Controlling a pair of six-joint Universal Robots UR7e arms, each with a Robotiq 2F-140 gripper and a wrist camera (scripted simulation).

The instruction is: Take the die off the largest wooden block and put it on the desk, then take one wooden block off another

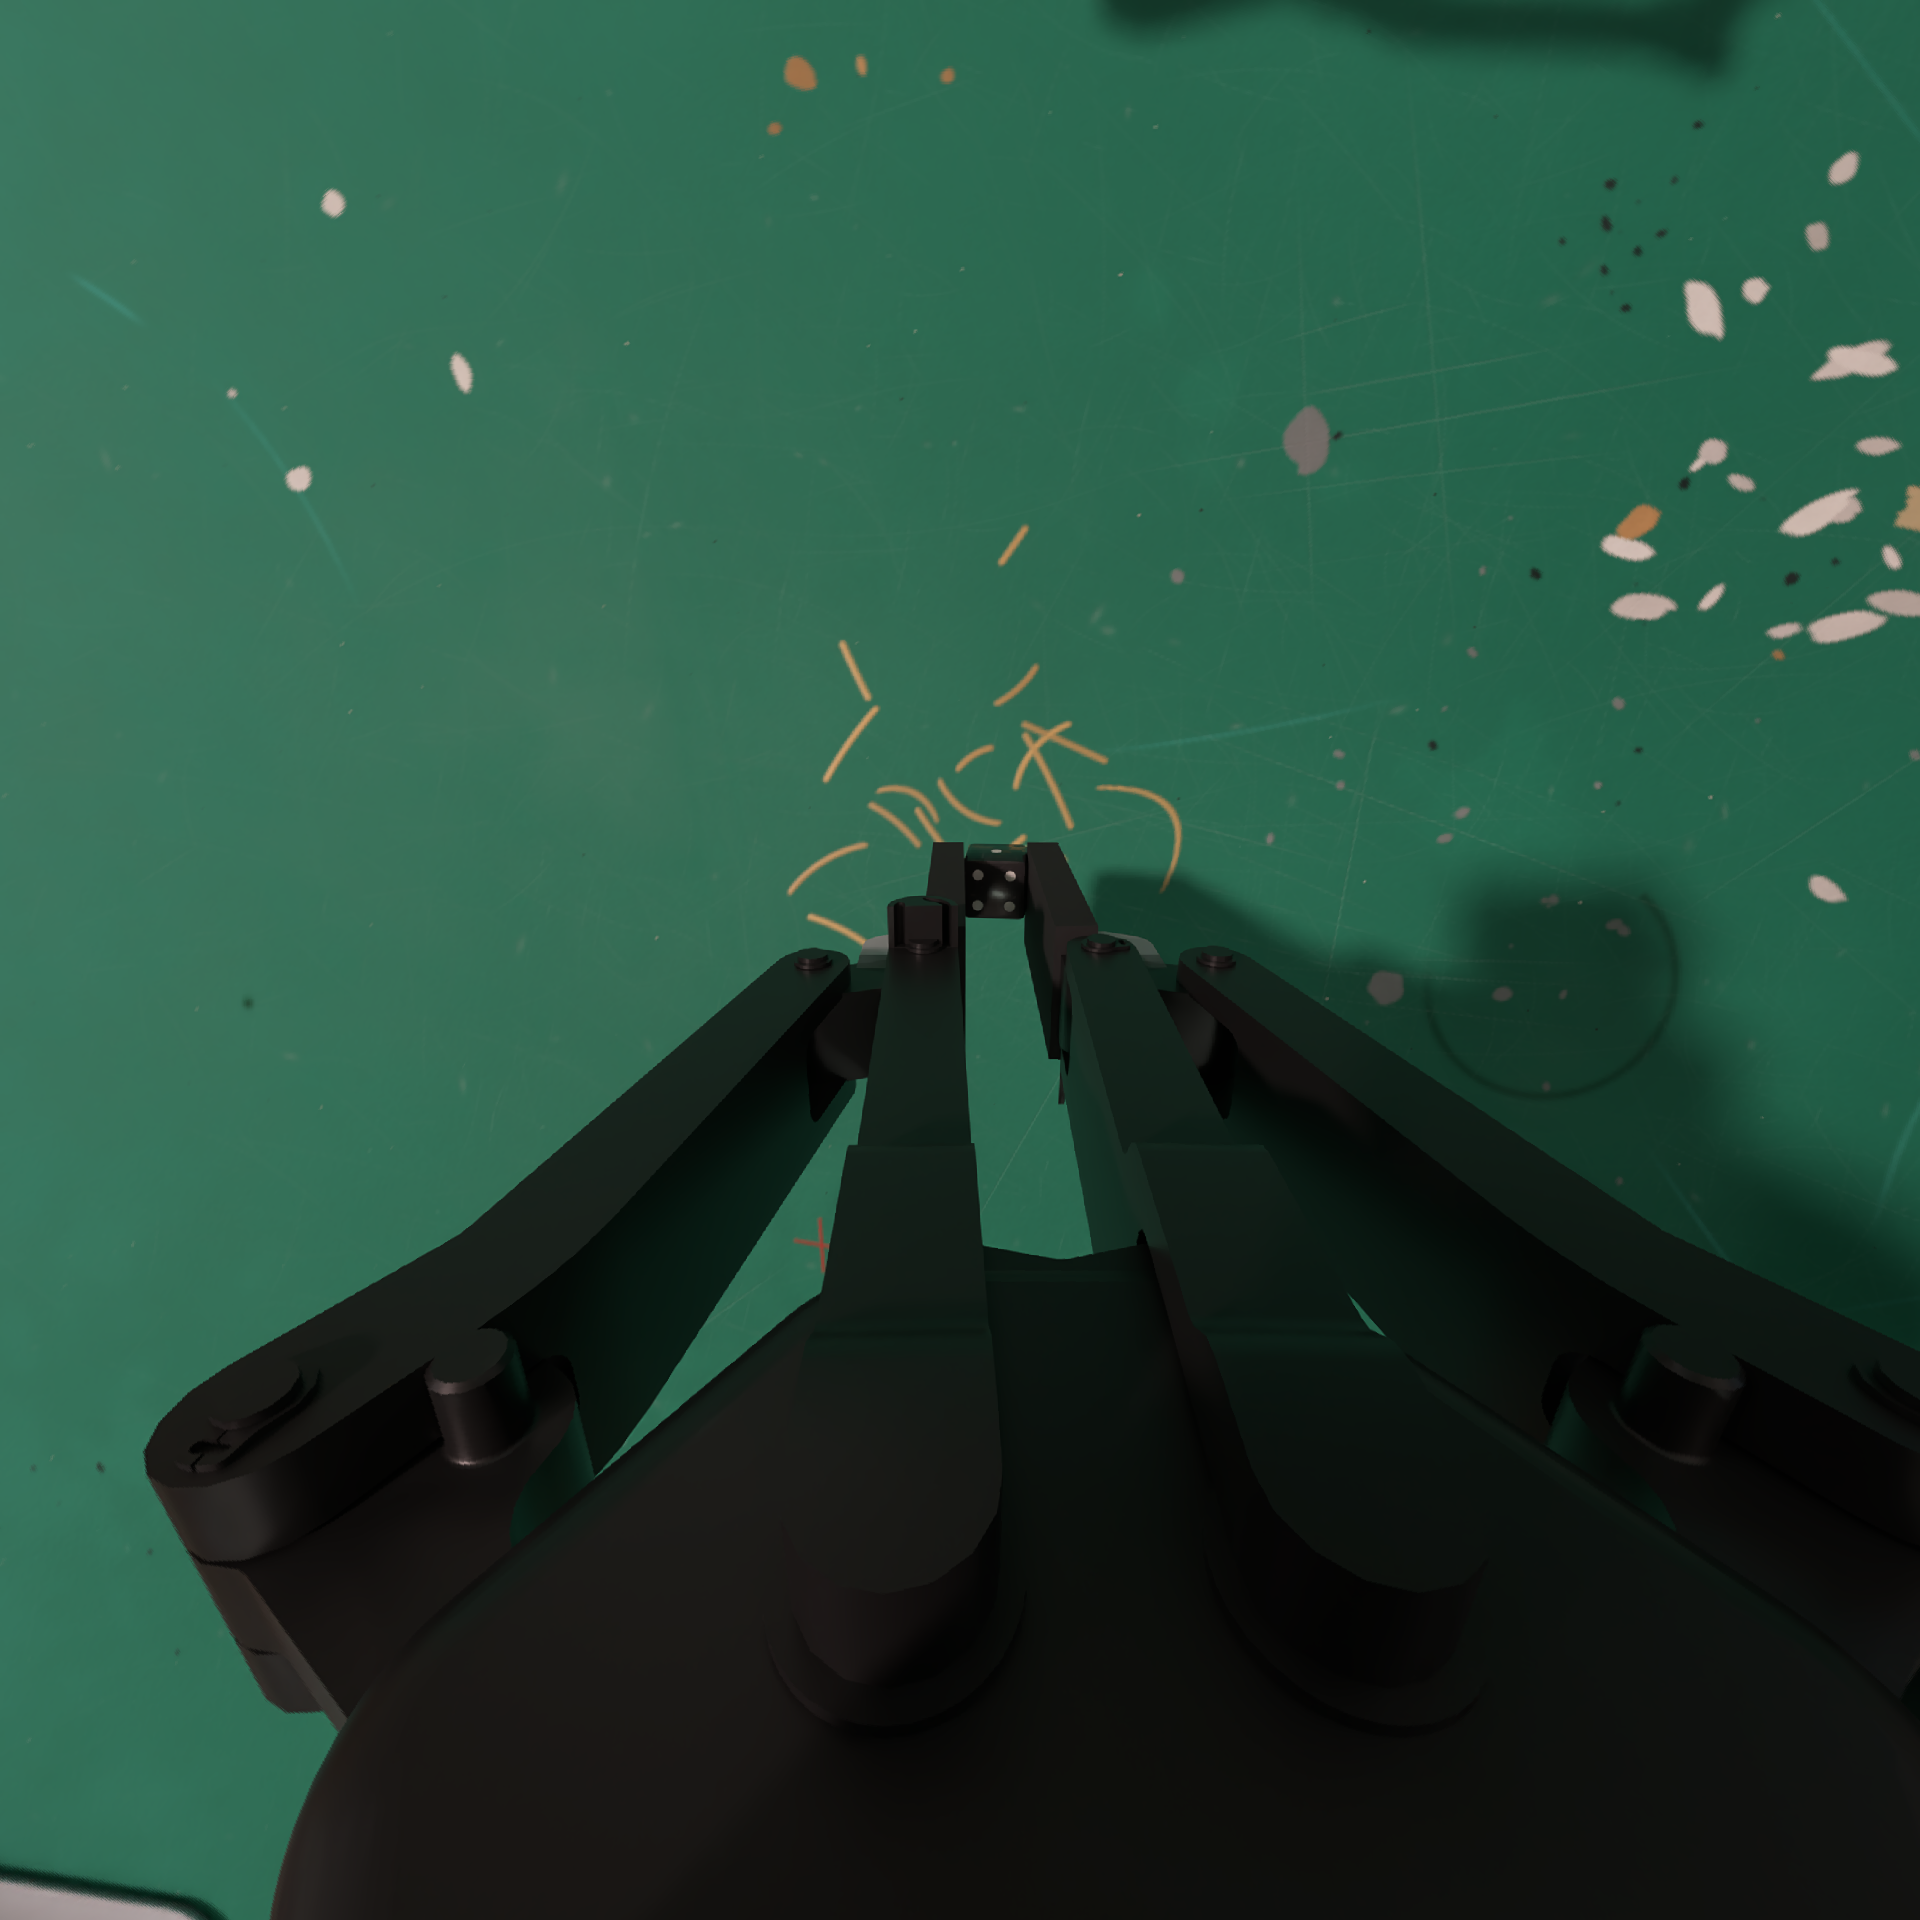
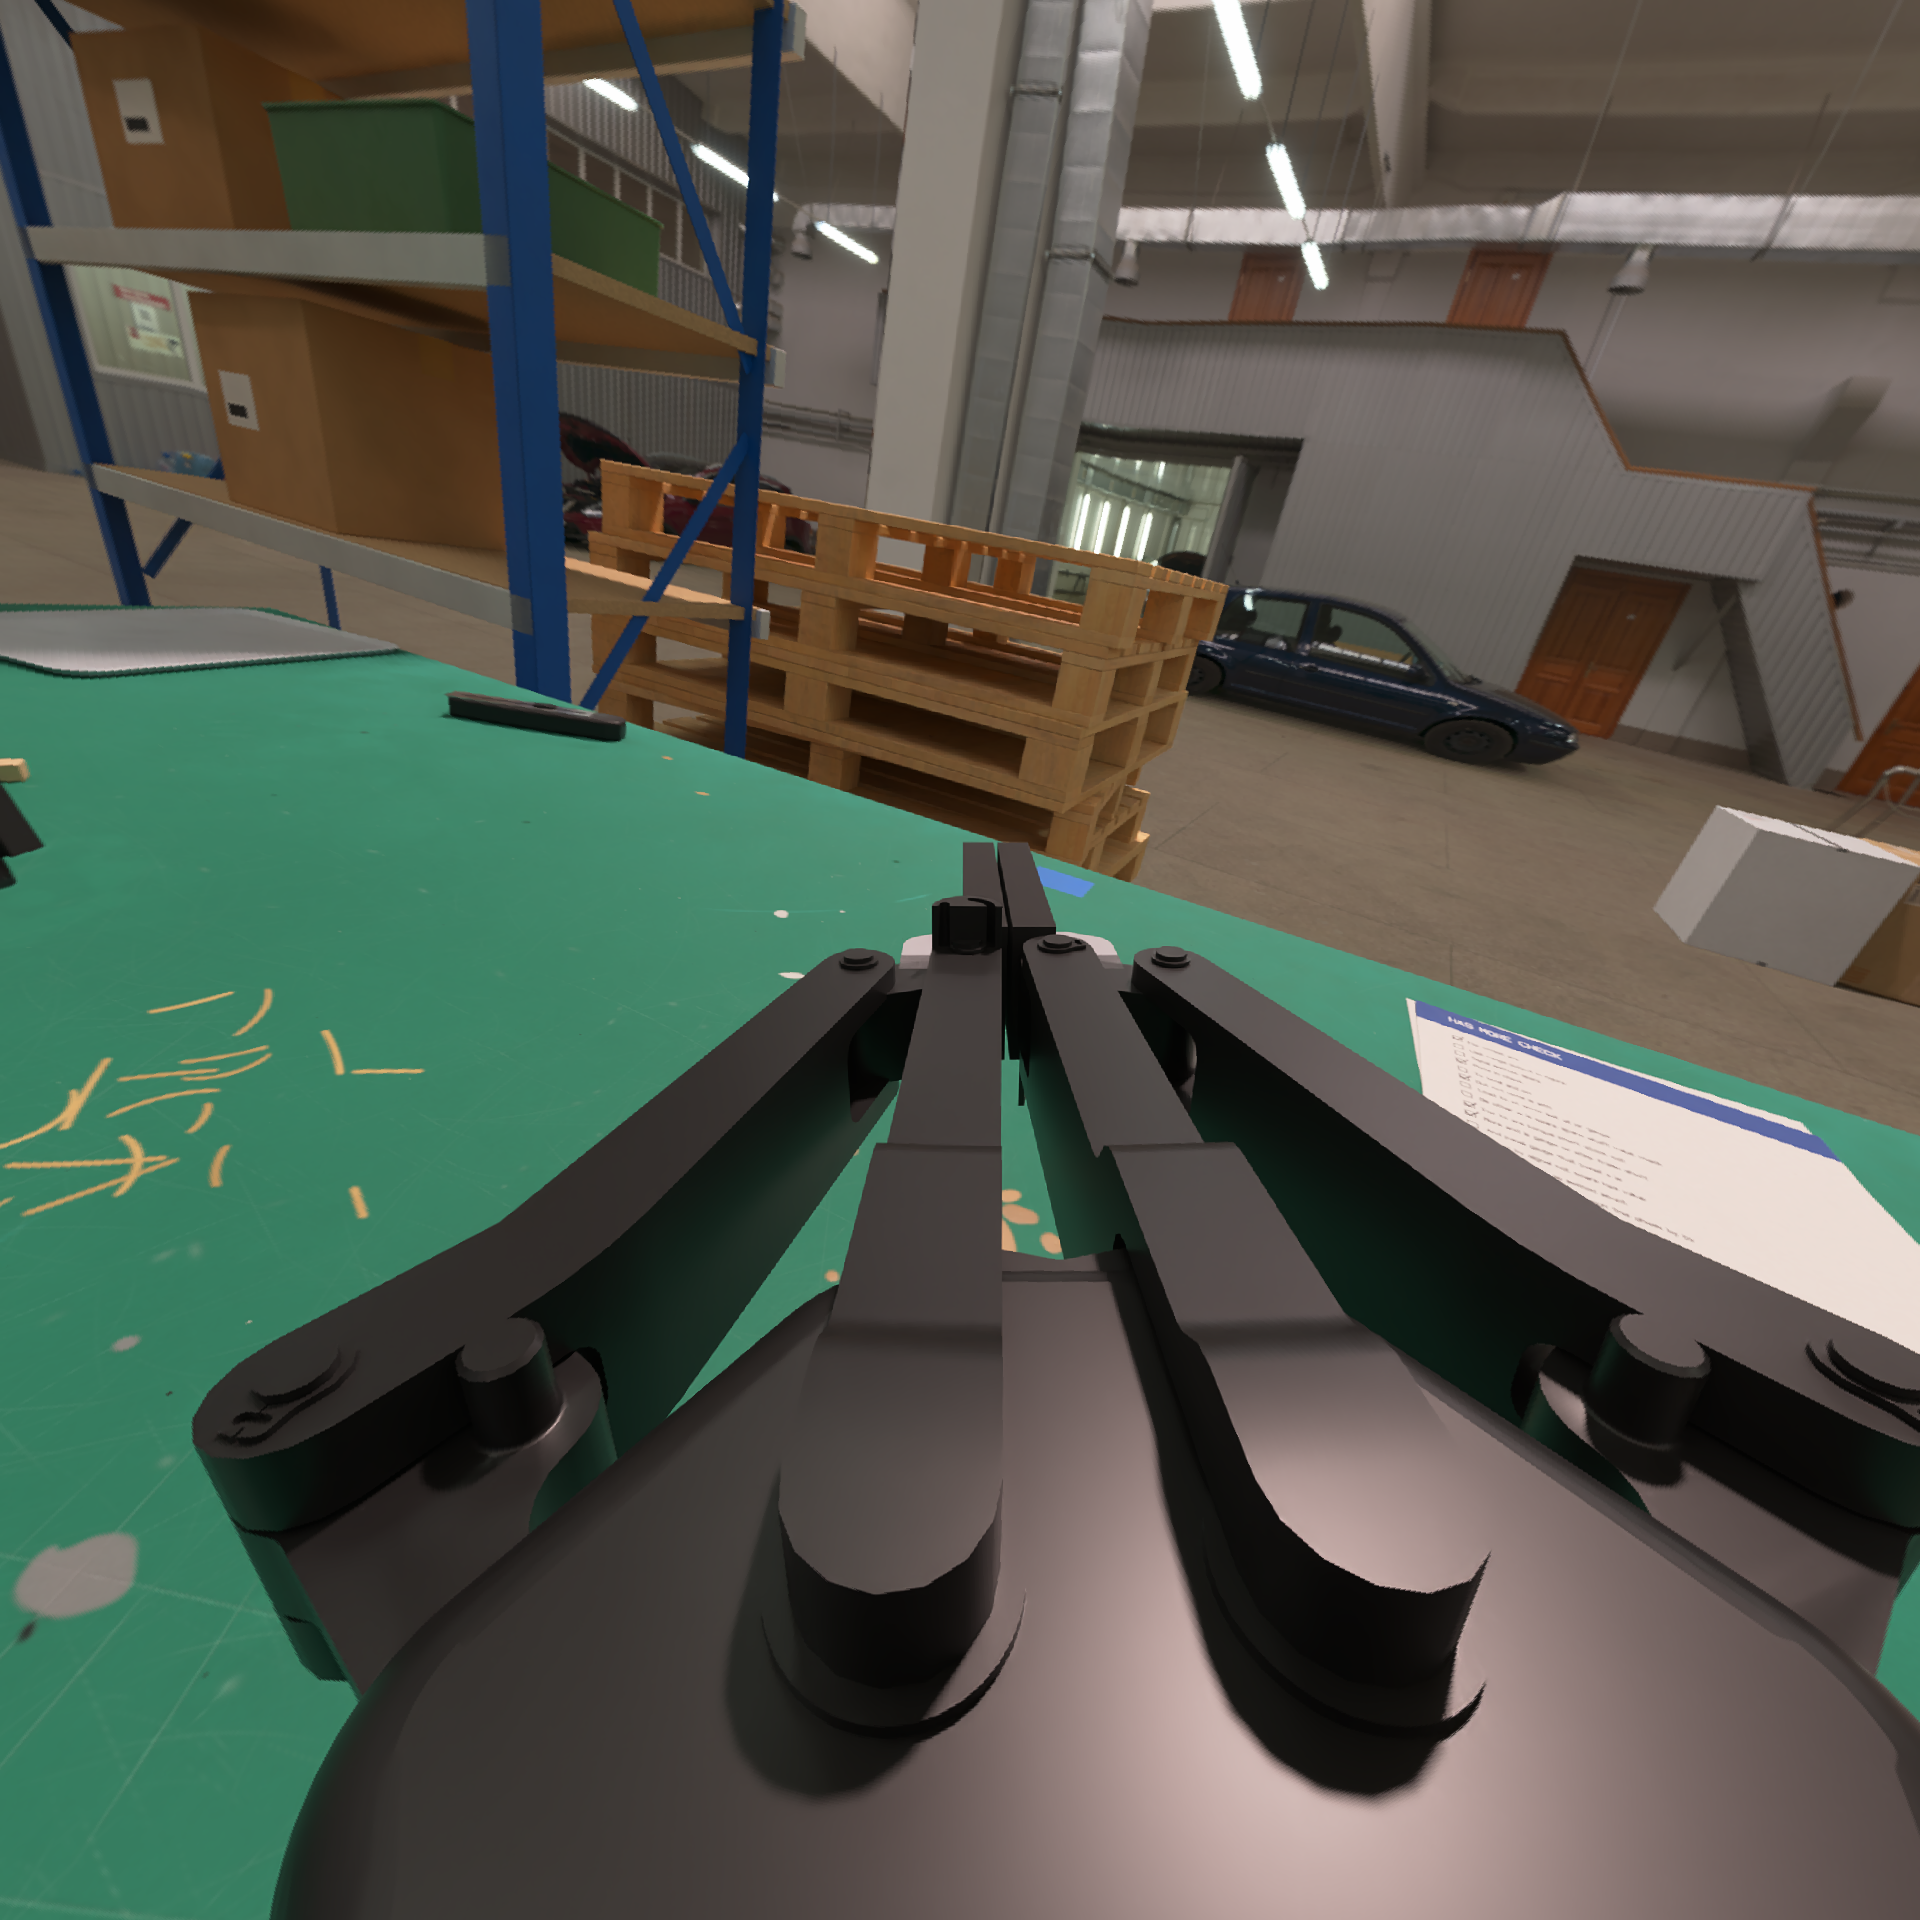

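In the left wrist view the left gripper (image 1: 995, 868) points down at the green desk (image 1: 520, 727); its two fingertips are clamped on the die (image 1: 994, 883), a small black cube with white pips, pinched at the very tips just above centre of the frame; the die sits over a scatter of thin orange marks (image 1: 935, 790) on the mat, and whether it touches the desk I cannot tell; white paint flecks (image 1: 1839, 520) cluster toward 2 o'clock, and a few orange spots (image 1: 800, 73) lie at 12 o'clock; the gripper's shadow (image 1: 1538, 987) falls toward 3 o'clock.

In the right wrist view the right gripper (image 2: 997, 868) has its fingers pressed together with nothing between them, held above the desk near its far edge; a printed sheet (image 2: 1662, 1174) lies at 3 o'clock; a flat dark bar (image 2: 535, 715) rests on the desk at 11 o'clock; a stack of wooden pallets (image 2: 904, 675) stands beyond the desk at 12 o'clock, blue shelving (image 2: 520, 343) at 11 o'clock, and a dark blue car (image 2: 1371, 665) at 1 o'clock; the wooden blocks are not clearly seen in either view.
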